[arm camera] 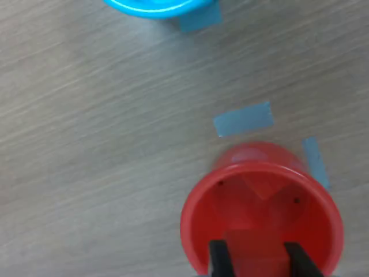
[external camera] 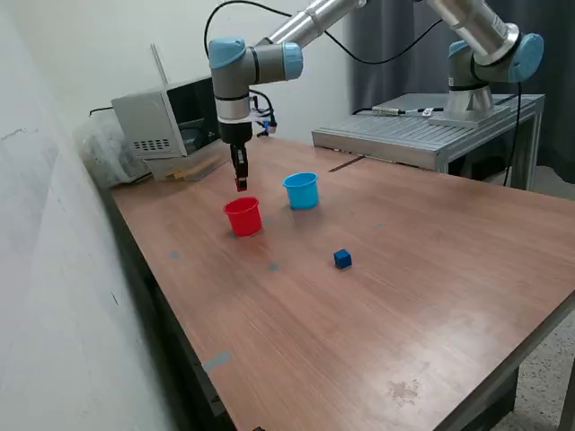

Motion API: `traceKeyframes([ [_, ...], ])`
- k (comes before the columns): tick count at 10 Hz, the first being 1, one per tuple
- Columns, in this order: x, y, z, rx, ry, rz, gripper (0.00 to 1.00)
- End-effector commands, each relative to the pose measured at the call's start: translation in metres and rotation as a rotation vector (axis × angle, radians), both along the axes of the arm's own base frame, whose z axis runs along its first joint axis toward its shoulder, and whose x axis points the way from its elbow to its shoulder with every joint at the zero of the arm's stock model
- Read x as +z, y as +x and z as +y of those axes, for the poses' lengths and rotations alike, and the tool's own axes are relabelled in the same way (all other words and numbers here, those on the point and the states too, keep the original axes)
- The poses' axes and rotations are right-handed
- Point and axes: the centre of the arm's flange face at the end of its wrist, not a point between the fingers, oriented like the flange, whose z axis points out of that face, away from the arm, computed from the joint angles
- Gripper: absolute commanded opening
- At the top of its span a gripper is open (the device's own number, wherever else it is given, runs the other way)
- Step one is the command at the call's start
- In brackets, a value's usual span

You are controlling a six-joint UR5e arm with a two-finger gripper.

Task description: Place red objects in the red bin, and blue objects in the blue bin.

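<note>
Exterior view: the tool hangs just above the red cup, its fingers pinched on a small red cube. In the wrist view the cube sits between the two dark fingertips, over the cup's open mouth. The light blue cup stands near on the desk, and one blue cube lies apart from both cups.

The arm reaches in from the upper right of the exterior view, its wrist turned straight down in the upper middle-left. The gripper hangs vertical, and in the wrist view its dark fingertips stand slightly apart, pinching a red cube
</note>
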Motion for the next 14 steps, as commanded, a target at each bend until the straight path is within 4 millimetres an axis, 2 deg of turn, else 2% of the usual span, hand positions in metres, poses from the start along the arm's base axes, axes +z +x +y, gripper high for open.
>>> traceKeyframes([
  [1,-0.011,-0.002,0.005,-0.006,-0.008,-0.007,1.0],
  [5,-0.005,-0.006,0.005,-0.003,-0.017,0.009,1.0],
  [7,0.004,-0.002,-0.02,0.024,-0.11,-0.021,1.0],
  [8,0.012,0.003,-0.048,0.054,-0.122,-0.042,1.0],
  [9,0.022,0.008,-0.094,0.109,-0.126,-0.048,1.0],
  [10,0.037,0.013,-0.119,0.139,-0.141,-0.042,1.0],
  [11,0.042,0.023,-0.158,0.165,-0.178,-0.037,1.0],
  [12,0.04,0.03,-0.179,0.161,-0.212,-0.045,1.0],
  [14,0.03,0.046,-0.236,0.194,-0.307,-0.074,1.0],
])
